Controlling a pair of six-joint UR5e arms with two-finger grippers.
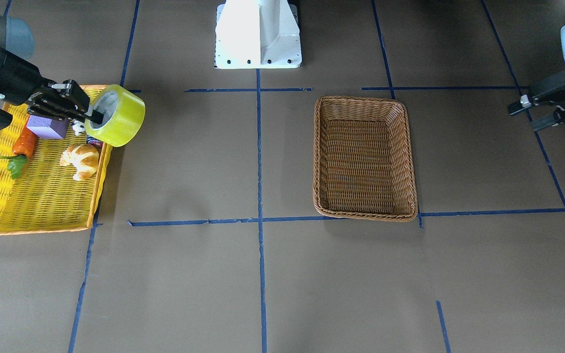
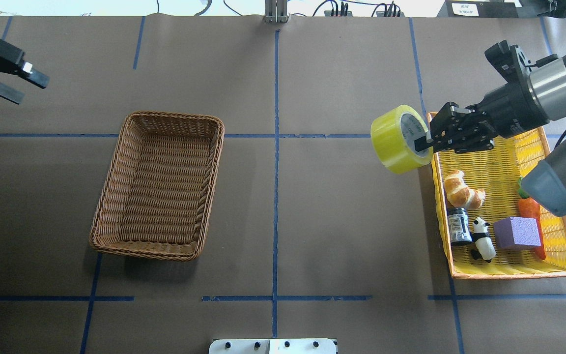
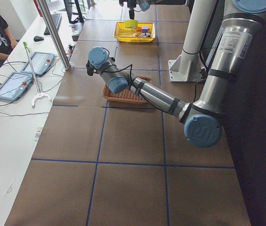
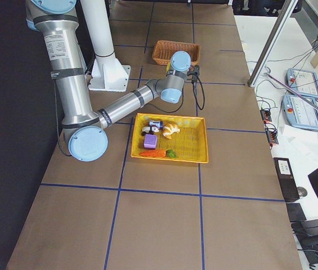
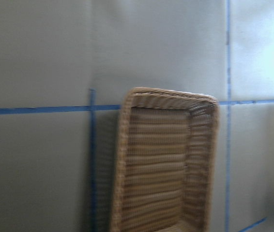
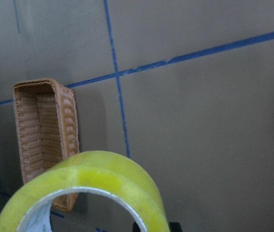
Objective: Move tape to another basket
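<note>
Tape up in the right pincer, wicker basket a long reach to the left

Closest to the right wrist lens: the tape (image 6: 103,183), yellow-green, pale core just showing at the bottom edge. Clamped by the right gripper (image 2: 424,143), one finger inside the core and the other apparently outside the wall, so closed narrow on the roll. Carried on edge, core axis roughly level and in line with the fingers, pointing across the table. Hangs clear of the surface, about over the inner rim of the yellow tray (image 2: 509,274), apart from the croissant (image 2: 462,191) and the other small items inside it.

Well apart to the robot's left, beyond the central blue line: the basket (image 2: 216,147), with nothing seen inside. Long axis running away from the robot, so presents a long side to an incoming roll. Sits nearer the left gripper (image 2: 32,90), which is off the basket's far left corner with fingers spread wide and holding nothing; judged likely to take over the carry.

Looks like mid-transfer: lift done, crossing not yet made. Calls for a sideways sweep leftward over the midline, then a descent inside the braided rim before letting go. Worth watching: on edge, likely to roll once released, so better lowered close to the woven floor
</note>
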